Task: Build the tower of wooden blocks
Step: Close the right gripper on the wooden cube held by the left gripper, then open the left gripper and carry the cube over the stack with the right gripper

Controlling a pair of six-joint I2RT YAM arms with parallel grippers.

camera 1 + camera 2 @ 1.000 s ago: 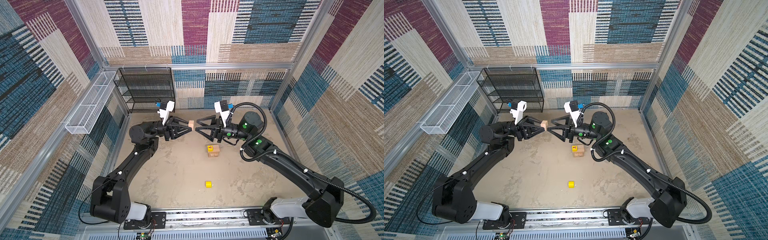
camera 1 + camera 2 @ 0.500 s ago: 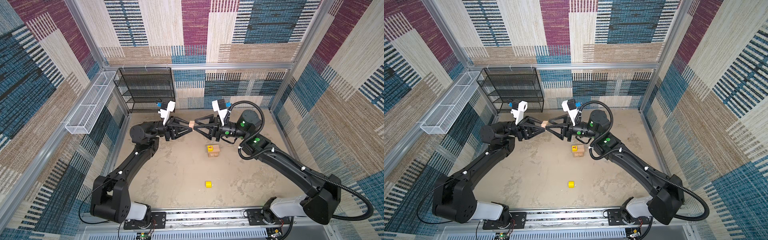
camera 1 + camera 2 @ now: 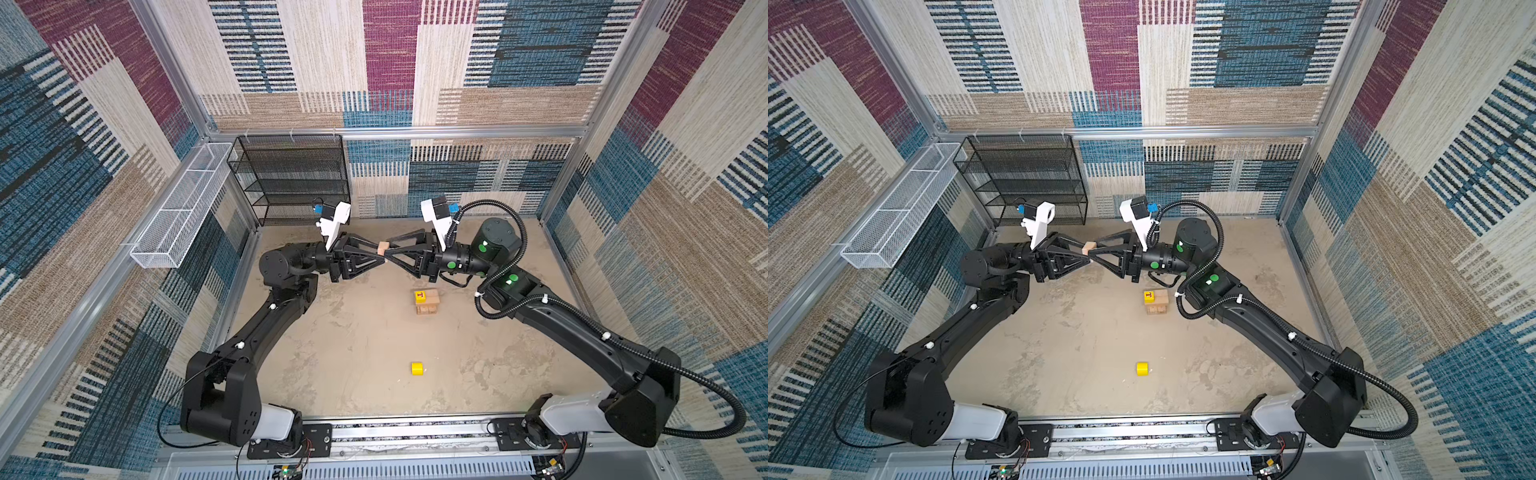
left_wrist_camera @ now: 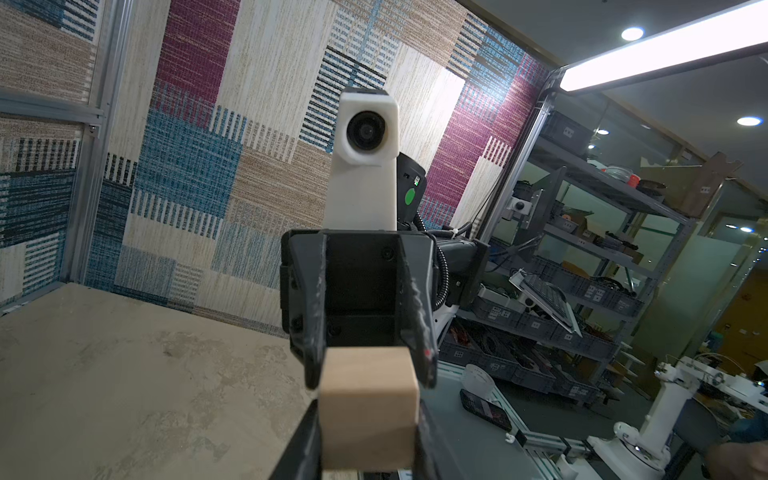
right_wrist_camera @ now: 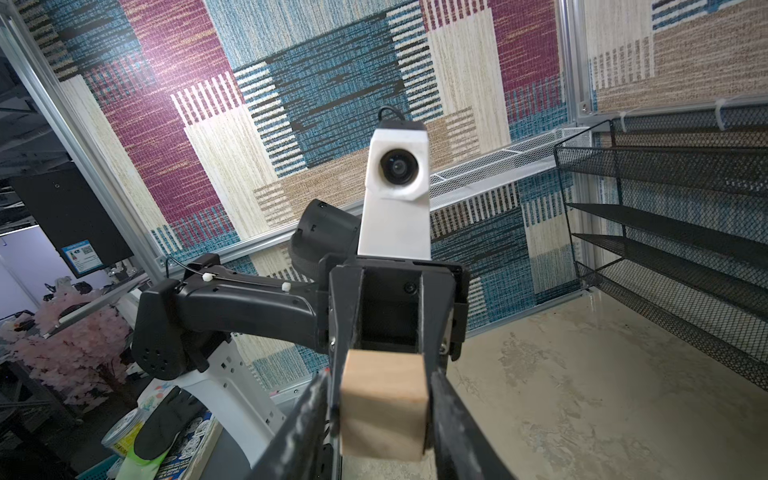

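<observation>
Left gripper (image 3: 381, 253) is clamping the tan cube (image 3: 382, 248) mid-air near the black mesh shelf (image 3: 291, 178) — right gripper (image 3: 389, 253) is flanking it, grip unclear; the tower (image 3: 427, 302) is standing right of centre, well apart from the white wire basket (image 3: 178, 208)

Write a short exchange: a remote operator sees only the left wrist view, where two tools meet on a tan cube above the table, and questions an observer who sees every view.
Operator: My left tool holds the cube. Where is the tower?
Observer: The tower stands on the table, toward the right arm from the cube and nearer the base rail.
Operator: Are any blocks lying loose?
Observer: One yellow piece lies alone on the table, apart from the tower, between it and the base rail.
</observation>
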